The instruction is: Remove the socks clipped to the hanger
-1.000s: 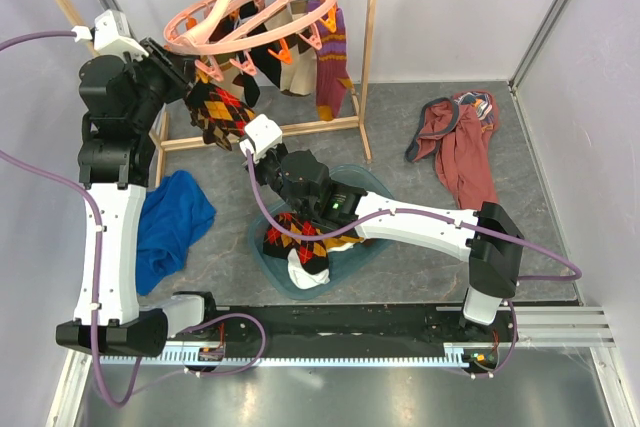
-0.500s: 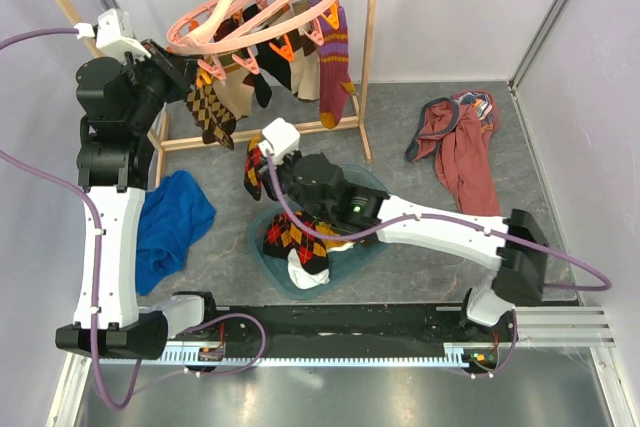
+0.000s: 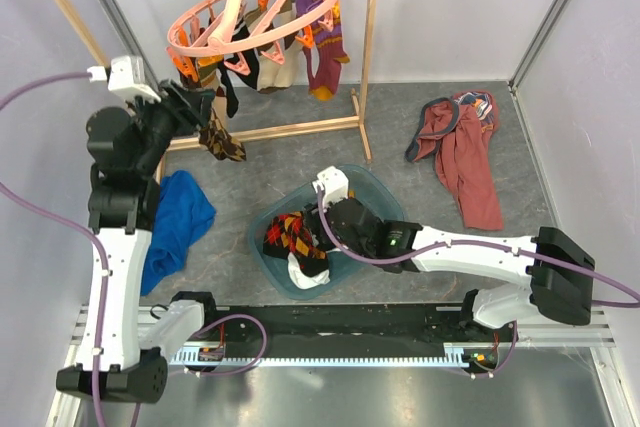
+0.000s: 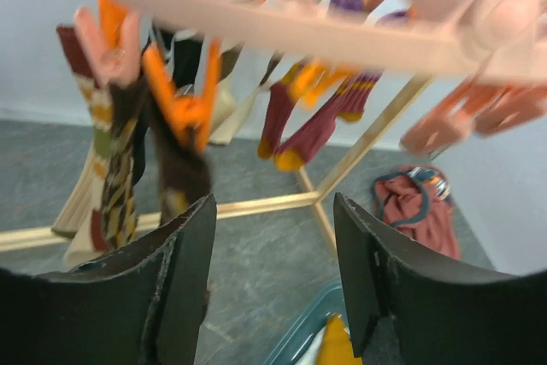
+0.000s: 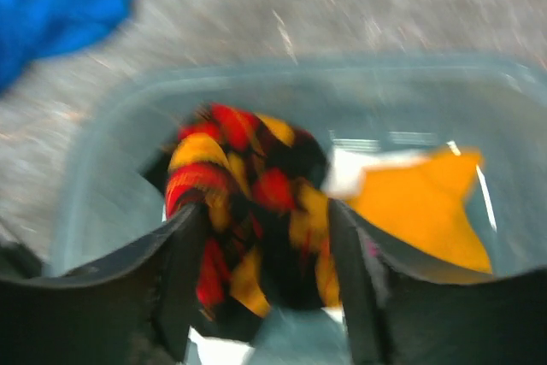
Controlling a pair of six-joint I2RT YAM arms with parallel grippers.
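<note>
Nearest, the right pincer hangs low over the teal basin, its jaws spread wide. Right in the gap lies a black-red-yellow argyle sock, bunched up. The wrist view is smeared, so I can't tell whether either pad touches it. To its right sits a mustard sock, and from above a white sock pokes out at the basin's near rim. The arm covers the basin's right half.

On the grey tabletop, a blue cloth lies left of the basin and a maroon garment lies well off to the right.

Further back on the left, the left pincer is raised, jaws wide apart and holding nothing, just near a hanging argyle sock and a dark sock.

Farthest back, the pink ring hanger hangs from the wooden rack with socks clipped round it. The purple striped sock dangles at the right. The rest overlap behind orange clips, so I can't count them.
</note>
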